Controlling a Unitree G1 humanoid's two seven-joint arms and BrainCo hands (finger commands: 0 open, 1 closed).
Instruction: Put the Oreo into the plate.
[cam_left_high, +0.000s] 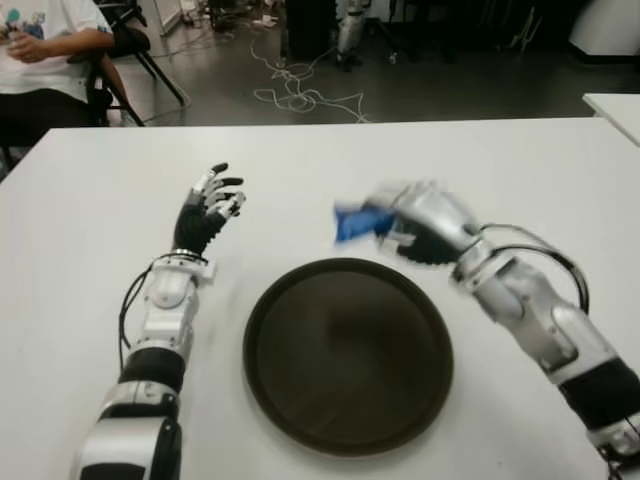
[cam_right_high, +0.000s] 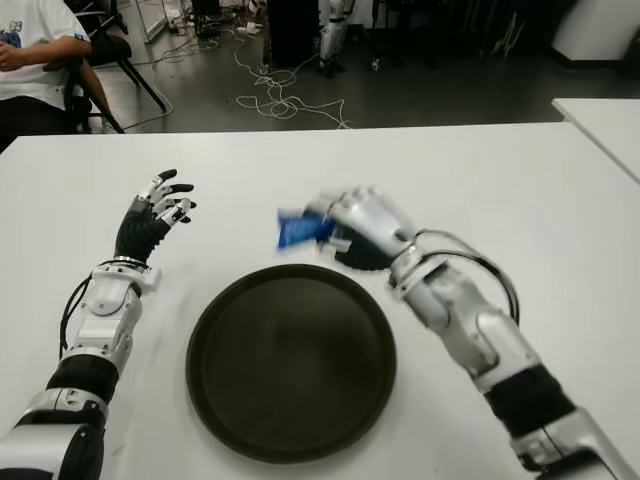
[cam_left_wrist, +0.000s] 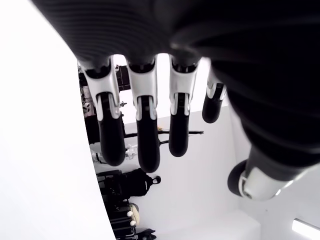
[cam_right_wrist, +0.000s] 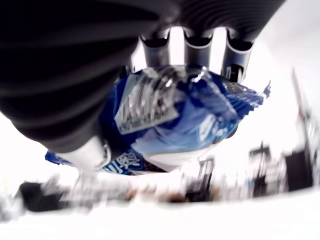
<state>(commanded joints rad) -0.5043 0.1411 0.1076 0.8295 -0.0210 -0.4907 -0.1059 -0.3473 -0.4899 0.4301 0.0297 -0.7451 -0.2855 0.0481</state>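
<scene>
Forearms fill the lower corners of the eye views, one on each side. Largest thing: white table (cam_left_high: 90, 200), running across the whole frame up to a dark floor with cables along the top.

Dark round plate (cam_left_high: 262, 340), lower centre of the frame, flat on the table, nothing in it.

Person seated in the upper left corner, white shirt, well clear of the work.

Right hand (cam_left_high: 425, 228), centre-right, just past the plate's far rim, fingers clenched around the blue Oreo packet (cam_left_high: 356, 222). Right wrist view confirms it: packet (cam_right_wrist: 175, 115) pinned between thumb and fingers, crinkled wrapper with a white label. Packet sticks out of the hand toward frame left, long axis roughly level and across the frame. Hand and packet are smeared, so likely in motion.

Left hand (cam_left_high: 208, 208), left of centre, above and left of the plate, well apart from the packet. Fingers spread and relaxed, holding nothing; the left wrist view shows them extended with open space beyond.

Key relation: packet appears to sit at or just beyond the plate's far rim, toward the upper middle; plate centre lies below it in the frame. Judged step: carry phase, grasp done, release not yet. Right hand should come toward frame bottom, lower over the plate, then let go.
</scene>
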